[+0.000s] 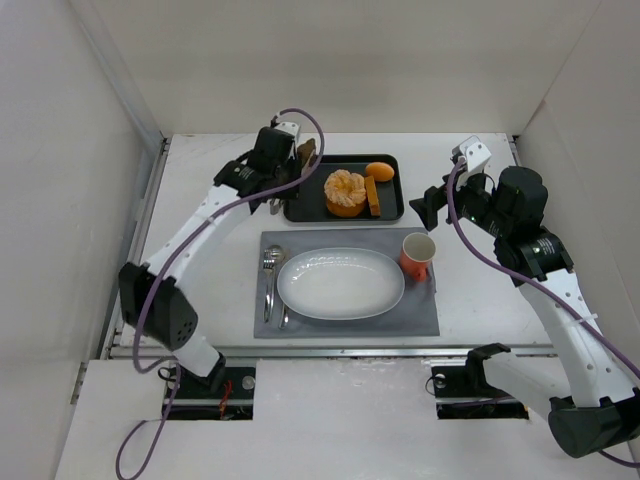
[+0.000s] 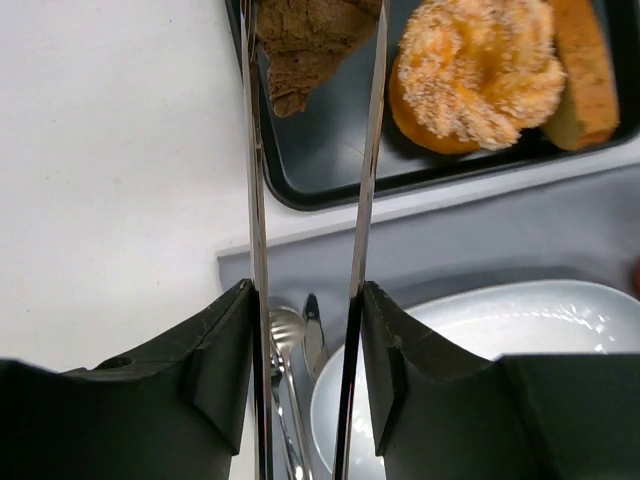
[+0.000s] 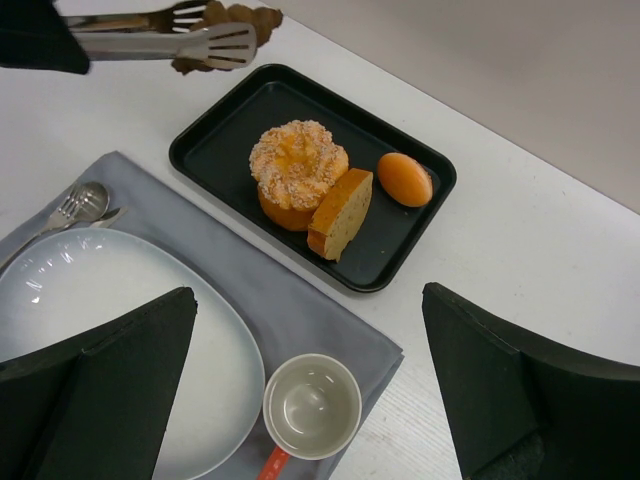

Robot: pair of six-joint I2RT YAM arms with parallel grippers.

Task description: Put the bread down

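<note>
Black tray (image 1: 310, 198), far centre of the white table (image 1: 200, 180). It holds:
- round sugar-topped bun
- orange-yellow slice (image 1: 372, 195), touching the bun's right side
- small orange oval (image 1: 379, 171), far-right corner

Metal tongs (image 3: 160, 35) at the tray's far-left corner.

Grey placemat (image 1: 420, 312) near the tray, with:
- white oval plate (image 1: 340, 285), centre
- spoon (image 1: 272, 262) and other cutlery, left
- empty orange cup (image 1: 418, 252), right

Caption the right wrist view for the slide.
The tongs clamp the bread by the black tray corner; white plate on the grey mat is empty, right gripper open.
</note>
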